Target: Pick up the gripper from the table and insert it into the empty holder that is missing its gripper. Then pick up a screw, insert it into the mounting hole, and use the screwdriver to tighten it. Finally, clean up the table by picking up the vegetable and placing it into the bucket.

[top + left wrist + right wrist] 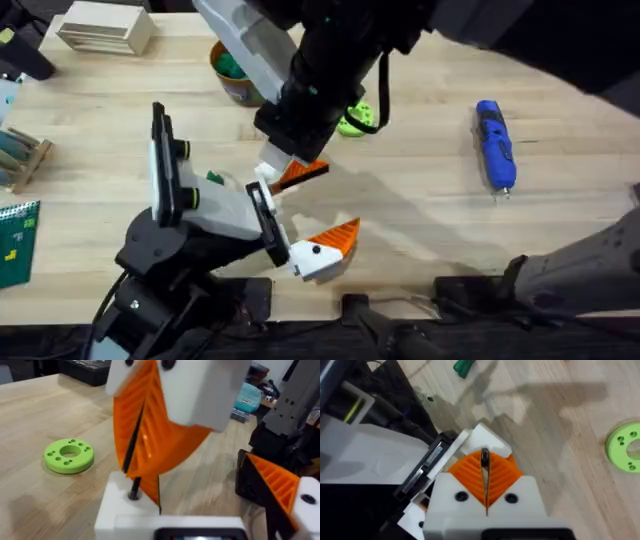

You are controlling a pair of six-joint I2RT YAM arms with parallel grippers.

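Left wrist view gives you the relation that matters. Your right gripper (137,425), white with orange ribbed pads, is clamped shut on a thin black screw (133,467). The screw stands nearly upright, its lower end meeting the mounting hole in the white plastic angular holder (125,510).

A sliver of the small orange wedge-shaped gripper (150,487) rises from that holder, so I judge it already seated, though most of the joint is hidden.

From overhead, the left gripper (318,205) lies near the table's middle with its fingers spread wide apart and nothing between them. It presents the holder (262,190) to the right arm, which reaches in from the far side.

The short screwdriver with the thick blue handle (495,145) lies well apart to the right, its long axis running near to far and its shaft pointing toward you. It lies on the right arm's side, and the left arm is occupied presenting the holder.

The stubby dark green toy vegetable (215,178) lies just left of the holder. The olive-yellow bucket with the orange rim (235,75) stands farther off.
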